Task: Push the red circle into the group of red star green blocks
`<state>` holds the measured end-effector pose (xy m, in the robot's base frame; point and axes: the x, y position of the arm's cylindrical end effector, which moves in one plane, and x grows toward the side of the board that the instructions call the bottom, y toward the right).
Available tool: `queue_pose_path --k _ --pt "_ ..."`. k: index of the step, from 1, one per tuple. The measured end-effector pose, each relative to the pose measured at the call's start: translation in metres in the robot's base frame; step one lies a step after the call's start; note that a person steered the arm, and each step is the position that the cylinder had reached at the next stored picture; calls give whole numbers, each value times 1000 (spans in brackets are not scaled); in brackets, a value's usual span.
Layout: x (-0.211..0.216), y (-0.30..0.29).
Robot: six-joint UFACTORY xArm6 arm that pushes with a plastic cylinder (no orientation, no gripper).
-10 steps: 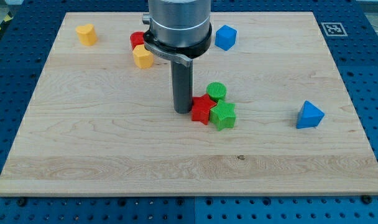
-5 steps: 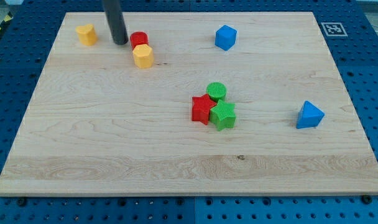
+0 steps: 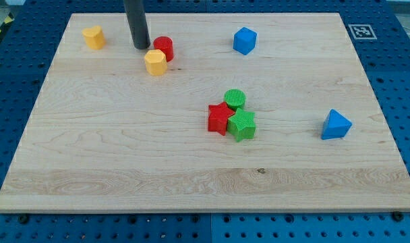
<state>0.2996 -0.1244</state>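
Note:
The red circle [image 3: 164,47] lies near the view's top, left of centre, touching a yellow block [image 3: 155,63] just below-left of it. My tip [image 3: 140,46] stands on the board just left of the red circle, a small gap apart. The group sits at mid-board: a red star [image 3: 218,119], a green circle [image 3: 235,99] above-right of it and a green block [image 3: 243,125] to its right, all touching.
A yellow block [image 3: 93,37] sits at the top left. A blue block [image 3: 245,40] sits at the top, right of centre. A blue triangular block [image 3: 336,125] lies at the right. The wooden board [image 3: 124,169] has blue pegboard around it.
My rod moved from beside the red star up to the top left, then slightly right. The red circle has shifted a little to the right.

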Motion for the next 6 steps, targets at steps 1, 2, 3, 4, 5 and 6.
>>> queue_pose_path --k 1,2,3,4,5,6 --pt "9 34" --pt "21 59" --pt "43 74" --pt "36 78" --pt "6 81" --pt "-1 98"
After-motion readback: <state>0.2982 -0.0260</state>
